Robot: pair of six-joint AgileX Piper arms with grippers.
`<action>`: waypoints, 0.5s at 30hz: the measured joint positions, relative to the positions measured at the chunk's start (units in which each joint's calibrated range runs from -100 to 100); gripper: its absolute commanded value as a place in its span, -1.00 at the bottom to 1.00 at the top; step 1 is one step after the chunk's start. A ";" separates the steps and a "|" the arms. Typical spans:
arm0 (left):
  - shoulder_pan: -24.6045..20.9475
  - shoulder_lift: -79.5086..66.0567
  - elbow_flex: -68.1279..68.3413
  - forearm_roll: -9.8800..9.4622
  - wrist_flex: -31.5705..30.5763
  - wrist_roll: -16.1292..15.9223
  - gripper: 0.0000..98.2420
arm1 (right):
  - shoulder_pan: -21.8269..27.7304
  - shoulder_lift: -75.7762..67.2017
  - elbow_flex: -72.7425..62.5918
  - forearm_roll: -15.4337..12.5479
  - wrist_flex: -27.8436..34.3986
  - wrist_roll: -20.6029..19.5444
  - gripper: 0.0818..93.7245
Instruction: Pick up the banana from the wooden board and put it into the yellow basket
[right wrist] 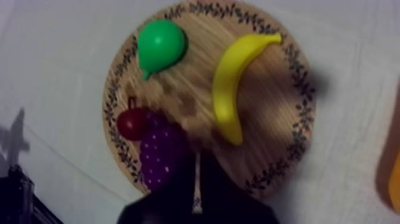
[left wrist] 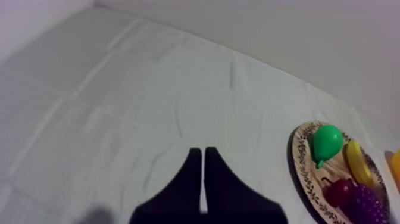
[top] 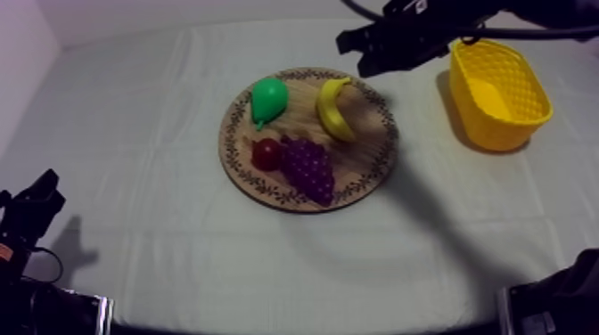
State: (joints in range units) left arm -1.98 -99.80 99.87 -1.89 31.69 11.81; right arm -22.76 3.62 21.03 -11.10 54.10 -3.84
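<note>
The banana (top: 332, 111) is yellow and curved, lying flat on the bare wood of the round wooden board (top: 370, 169), on the half nearer the basket. Its back bows toward the board's middle, and one tip is close to the patterned rim. The yellow basket (top: 499, 134) stands upright, mouth up, at my right of the board and apart from it
</note>
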 measured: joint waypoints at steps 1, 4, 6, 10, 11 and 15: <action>0.00 0.00 0.00 0.00 0.00 0.00 -1.00 | -0.19 0.80 0.00 -0.17 0.02 0.04 -0.97; 0.00 0.00 0.00 0.00 0.00 -0.01 -1.00 | -0.98 2.24 -0.13 -0.30 -0.31 -0.40 -0.90; 0.00 0.00 0.00 0.00 0.00 -0.01 -1.00 | -1.43 2.37 -0.13 -0.38 -0.69 -0.47 -0.51; 0.00 0.00 0.00 0.00 0.00 -0.01 -1.00 | -1.82 2.82 0.35 -1.02 -2.53 1.03 -0.06; 0.00 0.00 0.00 0.00 0.00 -0.01 -1.00 | -1.89 2.89 0.76 -1.20 -3.23 1.39 -0.05; 0.00 0.00 0.00 0.00 0.00 -0.01 -1.00 | -2.28 2.96 2.44 -0.90 -6.54 2.14 -0.11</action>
State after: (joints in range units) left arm -1.98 -99.80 99.87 -1.89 31.69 11.80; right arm -25.04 6.59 23.47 -11.99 47.56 -1.70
